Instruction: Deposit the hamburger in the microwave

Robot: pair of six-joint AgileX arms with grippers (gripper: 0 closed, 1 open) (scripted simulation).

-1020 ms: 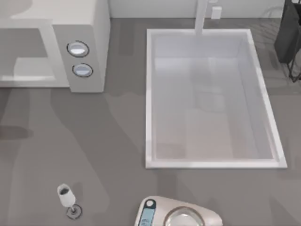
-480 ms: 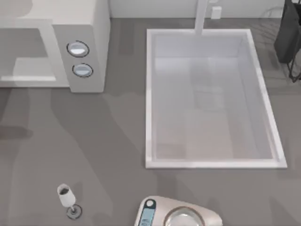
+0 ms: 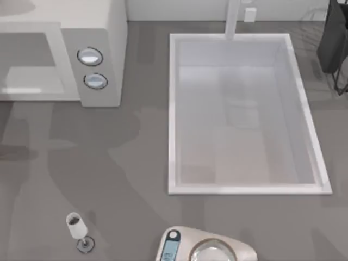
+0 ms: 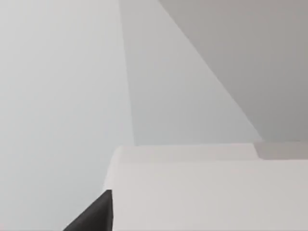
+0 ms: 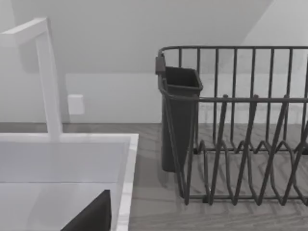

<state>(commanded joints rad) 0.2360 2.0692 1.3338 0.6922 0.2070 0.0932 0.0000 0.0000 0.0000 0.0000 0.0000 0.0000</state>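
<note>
The microwave (image 3: 117, 49) stands at the counter's back left, a white box with its grey front opening (image 3: 32, 60) facing the front edge and two round knobs (image 3: 90, 56) on its side panel. The hamburger is out of view. In the left wrist view, a dark corner of my left gripper (image 4: 94, 216) lies against a white boxy edge (image 4: 192, 192) with a pale wall behind it. A dark corner of my right gripper (image 5: 91, 216) hangs over the sink's rim (image 5: 127, 173), near the dish rack (image 5: 240, 130).
A white sink basin (image 3: 171, 109) with a faucet (image 3: 232, 19) takes up the middle and right. A dark wire dish rack (image 3: 334, 43) stands at the back right. A wine glass (image 3: 76, 227) and a kitchen scale (image 3: 206, 249) sit along the front edge.
Soft shadows on the counter in front of the microwave have shifted and spread. No object has moved.
</note>
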